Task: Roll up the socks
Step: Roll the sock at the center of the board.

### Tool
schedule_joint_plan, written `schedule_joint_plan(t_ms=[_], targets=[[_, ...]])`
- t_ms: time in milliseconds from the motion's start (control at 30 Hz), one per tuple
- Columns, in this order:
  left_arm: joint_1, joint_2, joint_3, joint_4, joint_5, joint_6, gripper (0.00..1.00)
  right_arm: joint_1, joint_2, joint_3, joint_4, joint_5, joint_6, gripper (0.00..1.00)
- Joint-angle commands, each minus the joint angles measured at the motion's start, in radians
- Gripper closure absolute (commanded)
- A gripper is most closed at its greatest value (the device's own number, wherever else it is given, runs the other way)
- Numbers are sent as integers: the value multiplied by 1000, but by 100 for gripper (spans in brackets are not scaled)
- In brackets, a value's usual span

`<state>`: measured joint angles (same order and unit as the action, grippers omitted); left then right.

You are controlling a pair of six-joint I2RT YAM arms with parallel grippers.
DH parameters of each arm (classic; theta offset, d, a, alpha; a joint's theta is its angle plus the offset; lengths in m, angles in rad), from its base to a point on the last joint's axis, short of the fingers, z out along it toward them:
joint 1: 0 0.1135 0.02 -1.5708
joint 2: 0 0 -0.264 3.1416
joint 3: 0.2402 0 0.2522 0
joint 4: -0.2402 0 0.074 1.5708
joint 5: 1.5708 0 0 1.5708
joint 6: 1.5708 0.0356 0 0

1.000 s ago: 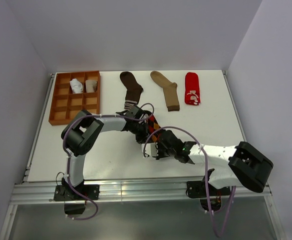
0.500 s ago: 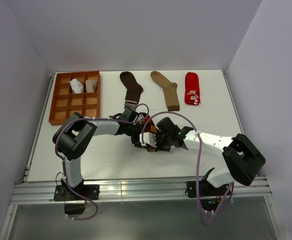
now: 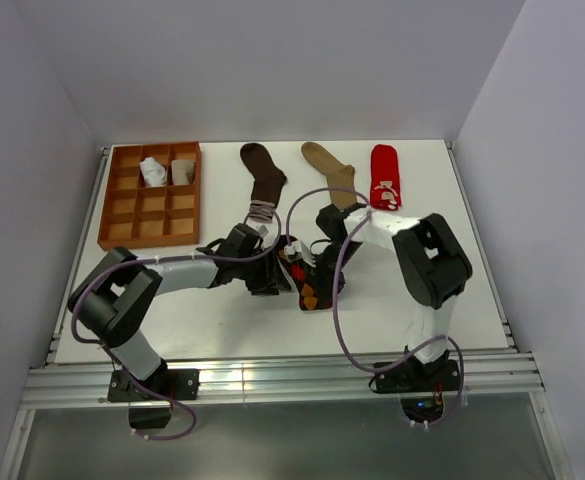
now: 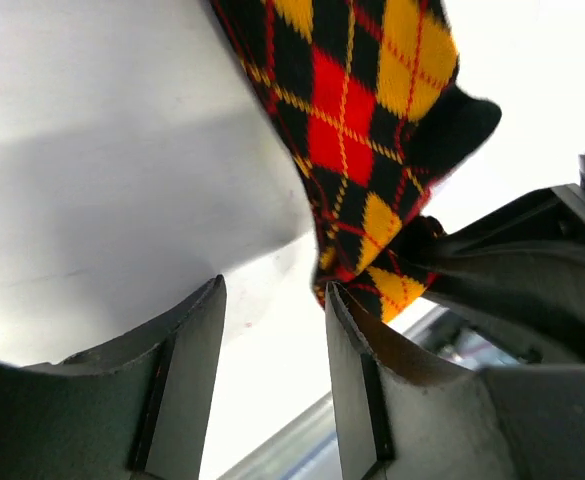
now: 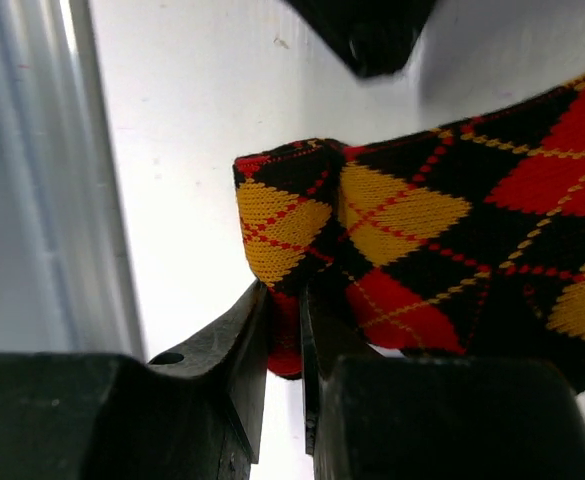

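The black-orange argyle sock (image 3: 310,292) lies at mid-table between the two arms. My right gripper (image 5: 284,300) is shut on a folded edge of this sock (image 5: 452,240); from above it (image 3: 308,264) reaches down from the far side. My left gripper (image 4: 272,300) stands open with only bare table between its fingers, its right fingertip (image 4: 344,310) beside the sock's edge (image 4: 362,120). In the top view the left gripper (image 3: 276,276) sits just left of the sock. Farther back lie a dark brown sock (image 3: 263,170), a tan sock (image 3: 334,180) and a red sock (image 3: 384,177), all flat.
An orange-brown gridded tray (image 3: 152,228) stands at the back left, with a white rolled sock (image 3: 153,171) and a beige one (image 3: 181,172) in its two far cells. Purple cables loop over both arms. White walls close in the table on three sides.
My left gripper has opened and let go of the argyle sock. The right arm has swung round to the far side of the sock, still gripping its edge.
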<state>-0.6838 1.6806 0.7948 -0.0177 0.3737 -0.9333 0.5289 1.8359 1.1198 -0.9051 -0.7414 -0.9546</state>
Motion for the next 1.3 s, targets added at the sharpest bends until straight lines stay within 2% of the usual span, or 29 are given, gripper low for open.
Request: schedule_joint_plan(t_ms=[0,133,167,300,500,700,967,1267], targets=[[-17,-91,-32,76,-140,86,50,-27,136,83,-238,-42,-55,86],[-91,-180,-74,136,-252,183,49,-40,282,223,-403,-81,-76,87],[-109,-186,-80,154,-295,200,49,-43,310,242,-423,-88,-81,87],[-163,-193,-104,274,-306,264,48,-50,376,282,-431,-95,-43,87],[-223,-113,-100,416,-214,358,48,-60,408,291,-408,-101,-4,86],[-227,-50,-126,564,-76,349,49,-72,433,305,-400,-104,19,86],[-234,4,-143,624,17,324,50,-95,447,325,-387,-99,62,86],[-238,39,-150,596,17,324,51,-106,454,334,-374,-93,94,86]])
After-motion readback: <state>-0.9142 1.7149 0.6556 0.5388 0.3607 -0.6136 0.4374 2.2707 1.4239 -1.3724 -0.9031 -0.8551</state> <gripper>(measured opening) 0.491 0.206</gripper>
